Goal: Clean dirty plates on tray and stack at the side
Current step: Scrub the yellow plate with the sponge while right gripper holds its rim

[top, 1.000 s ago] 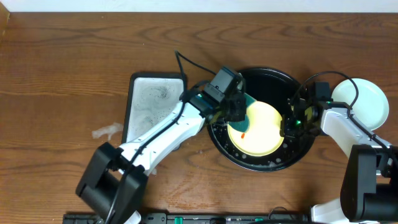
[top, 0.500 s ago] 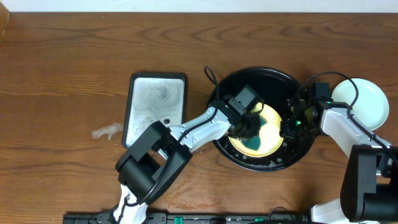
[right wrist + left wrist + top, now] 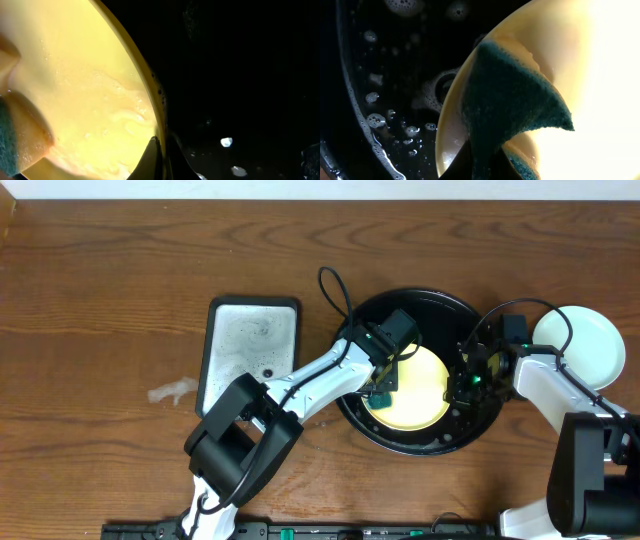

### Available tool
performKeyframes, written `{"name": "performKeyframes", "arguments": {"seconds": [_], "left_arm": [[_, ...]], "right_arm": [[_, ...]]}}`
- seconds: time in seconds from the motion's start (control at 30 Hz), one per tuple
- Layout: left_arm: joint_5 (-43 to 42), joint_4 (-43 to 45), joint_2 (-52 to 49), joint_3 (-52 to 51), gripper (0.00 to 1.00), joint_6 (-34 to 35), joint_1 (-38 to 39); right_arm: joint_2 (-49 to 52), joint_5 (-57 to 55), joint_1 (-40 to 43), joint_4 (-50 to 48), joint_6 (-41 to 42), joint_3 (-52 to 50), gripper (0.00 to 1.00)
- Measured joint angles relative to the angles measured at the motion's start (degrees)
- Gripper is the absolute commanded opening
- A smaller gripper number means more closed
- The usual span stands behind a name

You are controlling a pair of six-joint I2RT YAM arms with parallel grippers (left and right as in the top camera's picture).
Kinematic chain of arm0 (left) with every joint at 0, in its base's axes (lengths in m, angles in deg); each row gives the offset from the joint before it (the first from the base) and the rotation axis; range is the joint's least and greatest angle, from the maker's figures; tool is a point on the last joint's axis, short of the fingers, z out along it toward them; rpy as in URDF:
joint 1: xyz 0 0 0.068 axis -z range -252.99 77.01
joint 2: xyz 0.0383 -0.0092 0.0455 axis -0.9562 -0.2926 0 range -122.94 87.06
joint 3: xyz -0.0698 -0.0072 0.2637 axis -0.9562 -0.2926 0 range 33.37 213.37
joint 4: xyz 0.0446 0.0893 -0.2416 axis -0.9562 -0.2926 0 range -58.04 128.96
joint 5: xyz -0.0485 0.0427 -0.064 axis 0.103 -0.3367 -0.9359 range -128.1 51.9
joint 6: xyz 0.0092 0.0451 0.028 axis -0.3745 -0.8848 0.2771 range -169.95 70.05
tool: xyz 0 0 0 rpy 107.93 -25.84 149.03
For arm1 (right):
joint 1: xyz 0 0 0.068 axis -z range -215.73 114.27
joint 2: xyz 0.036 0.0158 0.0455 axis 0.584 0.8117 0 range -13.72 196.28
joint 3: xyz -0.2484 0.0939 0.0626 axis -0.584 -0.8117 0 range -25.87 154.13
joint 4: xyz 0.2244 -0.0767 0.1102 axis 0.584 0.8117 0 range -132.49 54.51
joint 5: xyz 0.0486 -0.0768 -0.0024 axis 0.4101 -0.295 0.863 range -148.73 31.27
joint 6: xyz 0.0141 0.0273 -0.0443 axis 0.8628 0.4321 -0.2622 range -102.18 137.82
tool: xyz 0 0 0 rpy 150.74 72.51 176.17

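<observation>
Dark brown wooden surface (image 3: 100, 280) is carrying everything I am watching from the overhead feed. Nearest my side, both arms are reaching inward from their bases at the lower edge toward the black tray (image 3: 420, 302), which is sitting right of the middle.

The left end effector (image 3: 383, 378) is clamping a green sponge (image 3: 510, 100) with its jaws drawn in tight around the sponge's narrow end. It is pressing the sponge flat against the left part of the yellow plate (image 3: 425, 395). On the left wrist feed the sponge is overlapping the plate's rim, and white suds (image 3: 375, 120) are dotting the wet black tray floor beside it.

The right end effector (image 3: 161, 154) is pinching the yellow plate's right rim, with its fingers closed to a thin gap on that edge. The plate itself is lying inside the tray, toward its near side.

Just beyond the tray's right rim, a pale plate (image 3: 590, 345) is resting on the wood, partly behind the right arm's cable. I cannot tell whether another is lying under it.

Left of the tray, the rectangular soapy tray (image 3: 250, 340) is sitting well apart from the plates. A crumpled clear scrap (image 3: 172, 391) is lying beside its near left corner.
</observation>
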Motion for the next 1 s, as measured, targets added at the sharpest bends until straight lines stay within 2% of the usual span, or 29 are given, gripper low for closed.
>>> {"name": "performKeyframes", "arguments": {"seconds": [0.17, 0.37, 0.5, 0.73, 0.83, 0.9, 1.0], "left_arm": [[-3.98, 5.38, -0.42, -0.81, 0.07, -0.2, -0.35], [-14.78, 17.99, -1.57, -2.8, 0.07, 1.14, -1.4], [-19.06, 21.92, -2.45, -2.86, 0.07, 2.25, 0.31], [-22.08, 20.52, -2.47, -2.84, 0.07, 2.93, 4.42], [-21.9, 16.55, -2.45, -2.27, 0.07, 0.96, 4.26], [-19.08, 11.78, -2.14, -1.29, 0.07, -0.04, 4.2], [-10.51, 4.52, -0.87, -0.59, 0.07, -0.83, 4.63]], "right_arm": [[0.0, 0.02, 0.0, 0.0, 0.04, 0.0, 0.01], [0.0, -0.44, 0.02, -0.2, 0.24, 0.0, 0.01], [0.0, -0.9, 0.07, -0.5, 0.44, 0.0, 0.01], [0.0, -1.31, 0.07, -0.5, 0.44, 0.0, 0.01], [0.0, -1.31, 0.07, -0.31, 0.44, 0.0, 0.01], [0.0, -1.29, 0.07, -0.28, 0.44, 0.02, 0.01], [0.0, -1.27, 0.07, -0.24, 0.44, 0.02, 0.01]]}}
